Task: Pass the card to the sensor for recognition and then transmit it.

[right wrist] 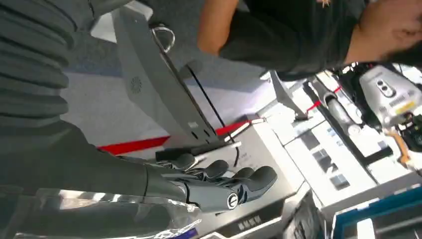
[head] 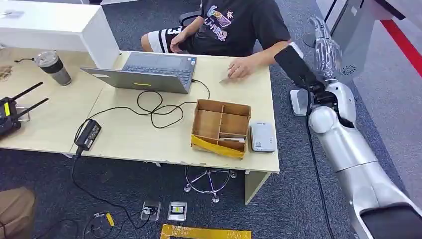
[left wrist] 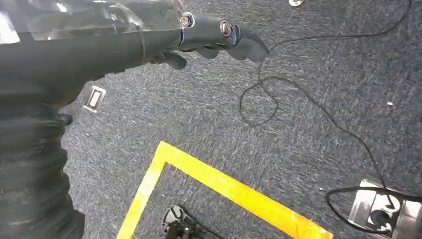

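A grey-white sensor box (head: 262,137) lies flat near the table's front right corner, beside a partitioned cardboard box (head: 221,125). A pale flat piece that may be a card (head: 232,140) lies in the box's front compartment. My right hand (head: 324,47) is raised high beyond the table's right edge with fingers pointing up. In the right wrist view its fingers (right wrist: 234,181) stretch out side by side with nothing in them. My left hand (left wrist: 219,37) hangs over the carpet, fingers loosely extended and empty. A person's hand (head: 241,67) rests on the far side of the table.
A seated person in a black shirt (head: 234,25) is behind the table. On it are a laptop (head: 149,72), looped black cable (head: 154,107), power adapter (head: 88,134), steel cup (head: 52,67) and an antenna device (head: 10,117). Yellow tape (left wrist: 224,186) and a floor socket (left wrist: 383,211) are below.
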Robot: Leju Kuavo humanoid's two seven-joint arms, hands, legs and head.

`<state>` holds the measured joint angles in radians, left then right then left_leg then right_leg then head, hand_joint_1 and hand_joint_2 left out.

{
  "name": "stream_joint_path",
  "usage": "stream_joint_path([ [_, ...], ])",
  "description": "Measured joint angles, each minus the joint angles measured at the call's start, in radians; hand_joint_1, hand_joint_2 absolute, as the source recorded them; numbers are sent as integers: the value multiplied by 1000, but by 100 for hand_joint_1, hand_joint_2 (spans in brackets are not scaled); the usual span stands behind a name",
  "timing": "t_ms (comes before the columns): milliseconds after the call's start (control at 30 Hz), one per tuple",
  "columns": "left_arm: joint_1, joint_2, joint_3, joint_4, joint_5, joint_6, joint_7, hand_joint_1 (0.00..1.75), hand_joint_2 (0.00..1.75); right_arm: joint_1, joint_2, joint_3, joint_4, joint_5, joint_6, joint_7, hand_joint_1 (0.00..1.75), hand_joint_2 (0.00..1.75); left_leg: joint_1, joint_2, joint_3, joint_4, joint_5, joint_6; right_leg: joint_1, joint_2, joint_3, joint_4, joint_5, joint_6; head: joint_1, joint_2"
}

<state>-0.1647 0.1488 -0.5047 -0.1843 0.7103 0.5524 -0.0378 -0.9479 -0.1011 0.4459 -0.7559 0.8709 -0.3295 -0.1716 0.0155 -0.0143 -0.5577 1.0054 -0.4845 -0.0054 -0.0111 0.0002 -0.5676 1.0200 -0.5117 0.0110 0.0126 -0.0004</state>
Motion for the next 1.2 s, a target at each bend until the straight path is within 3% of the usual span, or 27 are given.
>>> stream_joint_path([
  [167,7,6,0,0,2,-6,-5,0,175,122,-18,-2,-242,20,129,80,0,175,0,1,0,0,0,0,0,0,0,0,0,0,-1,0],
  [433,-11,3,0,0,-1,-11,-5,0,175,257,-2,23,-433,65,237,77,0,175,0,0,0,0,0,0,0,0,0,0,0,0,-1,0],
  [1000,-21,2,0,-2,-6,-15,-5,0,175,322,39,105,-461,129,221,65,0,175,0,0,0,0,0,0,0,0,0,0,0,0,0,0],
  [1067,-22,2,0,-2,-11,-18,-5,0,175,325,39,117,-461,227,181,79,0,175,0,0,0,0,0,0,0,0,0,0,0,0,0,0],
  [1133,-24,2,0,-2,-11,-18,-4,0,175,327,44,145,-442,364,90,81,0,175,0,0,-1,-1,0,0,0,0,0,0,0,0,0,0],
  [1200,-30,0,0,-2,-11,-17,-2,0,175,328,63,170,-395,420,26,79,0,175,0,0,0,-1,0,0,0,0,0,0,0,0,-1,0],
])
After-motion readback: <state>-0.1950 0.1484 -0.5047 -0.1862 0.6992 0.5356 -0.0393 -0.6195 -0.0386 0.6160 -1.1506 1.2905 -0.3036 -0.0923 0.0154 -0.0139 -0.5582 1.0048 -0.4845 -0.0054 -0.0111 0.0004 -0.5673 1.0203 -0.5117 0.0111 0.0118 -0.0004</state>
